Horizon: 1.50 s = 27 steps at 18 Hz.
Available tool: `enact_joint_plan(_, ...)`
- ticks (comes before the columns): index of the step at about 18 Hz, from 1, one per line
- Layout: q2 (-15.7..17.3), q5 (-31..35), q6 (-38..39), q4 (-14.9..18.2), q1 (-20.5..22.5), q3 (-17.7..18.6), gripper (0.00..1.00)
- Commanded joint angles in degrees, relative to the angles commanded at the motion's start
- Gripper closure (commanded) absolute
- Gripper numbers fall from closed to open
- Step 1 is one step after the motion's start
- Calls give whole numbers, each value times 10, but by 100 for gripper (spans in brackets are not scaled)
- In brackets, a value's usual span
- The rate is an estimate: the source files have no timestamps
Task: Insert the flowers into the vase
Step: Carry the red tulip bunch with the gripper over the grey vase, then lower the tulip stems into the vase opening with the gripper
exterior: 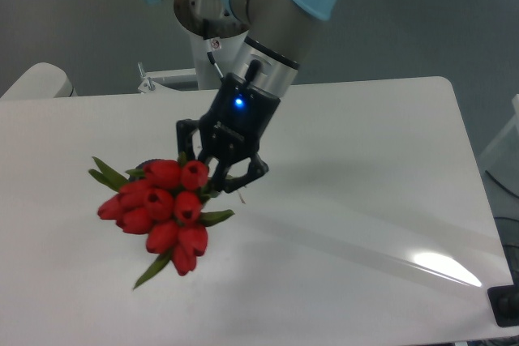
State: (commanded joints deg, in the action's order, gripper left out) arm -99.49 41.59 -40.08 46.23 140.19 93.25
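Observation:
My gripper [217, 181] is shut on the stems of the flowers [160, 206], a tight bunch of red tulip buds with green leaves. The bunch hangs tilted down and to the left of the fingers, left of the table's middle. It covers the vase [142, 166] almost fully. Only a dark sliver of its rim shows behind the top left of the bunch. I cannot tell whether any stems are inside the mouth.
The white table [365, 168] has a glare patch near its front right corner. The arm's base post [219, 46] stands behind the table's far edge. A dark object [507, 305] sits at the right front corner.

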Motion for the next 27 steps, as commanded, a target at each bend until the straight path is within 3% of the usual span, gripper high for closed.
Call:
enact_joint_plan(4,0,-92,-16,-11,-3,0,76)
enact_joint_plan(7,1,-122,-25,-11,-9,10,77)
enact_joint_plan(11,21,-178,-97,-12,-3,77,78)
enact_joint_plan(13,27,-182,-120,-12,4,97,78)
enact_joint_plan(27,46,-195,-116,-13,-6,105,78)
